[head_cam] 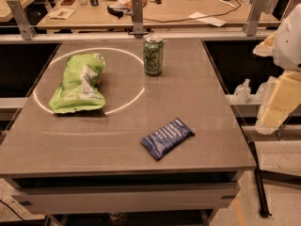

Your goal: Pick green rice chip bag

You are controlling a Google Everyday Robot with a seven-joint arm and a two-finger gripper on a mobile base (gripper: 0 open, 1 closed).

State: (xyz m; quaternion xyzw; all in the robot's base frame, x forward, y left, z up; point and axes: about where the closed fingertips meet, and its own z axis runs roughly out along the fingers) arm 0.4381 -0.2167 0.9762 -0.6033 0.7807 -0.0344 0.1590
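Note:
The green rice chip bag [78, 84] is a large crinkled lime-green bag with a white and grey panel. It lies flat on the left part of the grey table [188, 98], inside a bright ring of light. My gripper [278, 86] shows as white and pale-yellow parts at the right edge of the view, beyond the table's right side. It is far from the bag and touches nothing.
A green drink can [153, 55] stands upright near the table's back middle. A small dark-blue packet [167, 137] lies toward the front right. A cluttered wooden desk [169, 6] stands behind a rail. A water bottle [241, 91] sits low to the right.

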